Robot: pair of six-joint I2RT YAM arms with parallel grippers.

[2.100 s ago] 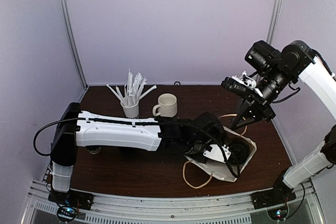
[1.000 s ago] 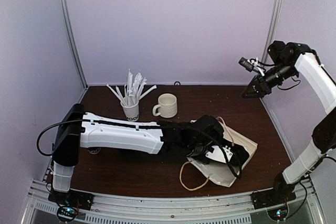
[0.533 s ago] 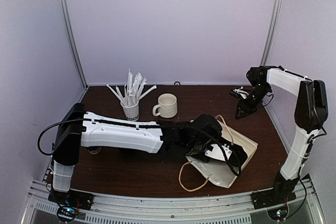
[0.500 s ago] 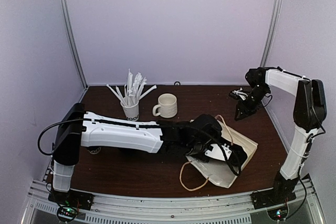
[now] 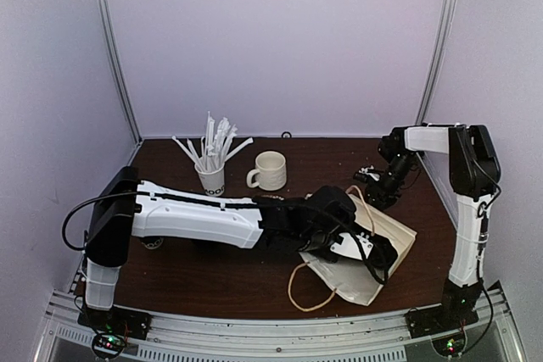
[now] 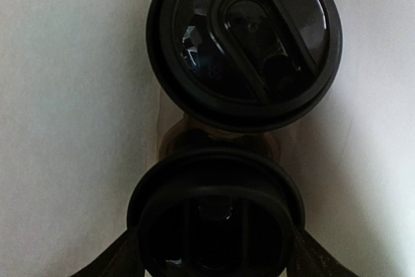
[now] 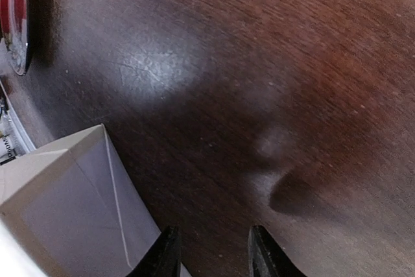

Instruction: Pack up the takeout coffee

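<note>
- The left gripper (image 6: 217, 241) sits inside a white paper bag (image 5: 355, 281) that lies on its side on the dark brown wooden table (image 7: 279, 63).
- Its jaws are clamped on the near black lidded cup (image 6: 217, 215), a small takeout cup with a round black plastic lid. One dark finger meets the cup on each side, just under the lid's rim.
- The far black lidded cup (image 6: 243, 43), of the same make, is straight ahead of the jaws and just past the held cup. The two lids almost touch; whether they do is hard to tell.
- White bag paper fills the view to either side of these jaws.
- The right gripper (image 7: 215, 251) is low over bare table, its jaws slightly spread with nothing between them.
- A folded corner of the bag lies just left of the right jaws; to their front and right there is only wood.
- In the top view, the bag's tan cord handle (image 5: 299, 290) loops out onto the table at the bag's near side.
- Well away from both grippers, a white paper cup full of straws (image 5: 211, 177) and a cream ceramic mug with a handle (image 5: 271, 169) stand near each other at the back of the table.
</note>
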